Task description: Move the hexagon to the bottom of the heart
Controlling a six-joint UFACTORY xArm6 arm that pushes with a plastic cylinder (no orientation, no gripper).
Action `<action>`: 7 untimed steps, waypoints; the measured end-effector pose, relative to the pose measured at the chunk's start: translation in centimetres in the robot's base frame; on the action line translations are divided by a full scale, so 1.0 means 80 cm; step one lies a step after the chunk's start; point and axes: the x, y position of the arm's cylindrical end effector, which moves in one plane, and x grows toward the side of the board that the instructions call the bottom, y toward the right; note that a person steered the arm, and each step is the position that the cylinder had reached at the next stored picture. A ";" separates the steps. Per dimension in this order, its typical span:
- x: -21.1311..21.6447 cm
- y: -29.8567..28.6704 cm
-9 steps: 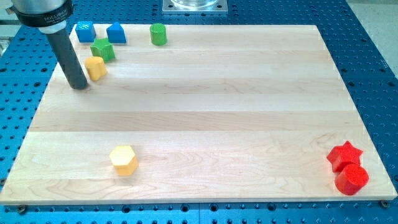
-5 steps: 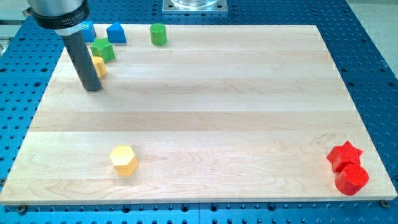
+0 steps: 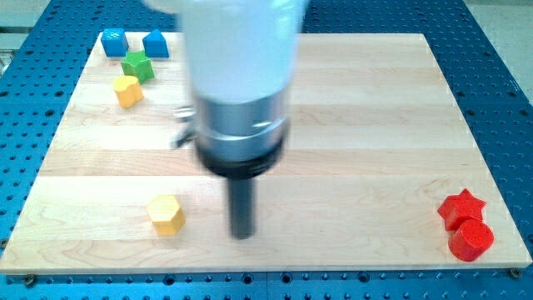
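While no writing shows, my tip [image 3: 242, 234] stands beside the yellow hexagon [image 3: 166, 214].

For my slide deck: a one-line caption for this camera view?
My tip rests right of the yellow hexagon, far from the yellow heart.

The arm is a broad white cylinder (blurred), narrowing to a silvery metal collar and then a black ring. From the ring a straight dark rod runs down to my tip [image 3: 242, 235]. A small dark stub juts from the collar's left side.
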 end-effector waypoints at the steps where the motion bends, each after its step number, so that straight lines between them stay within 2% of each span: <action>1: -0.019 -0.098; 2: 0.028 -0.098; 3: -0.016 -0.157; 4: -0.108 -0.162; 5: -0.069 -0.115; 6: -0.065 -0.064; 7: -0.115 -0.093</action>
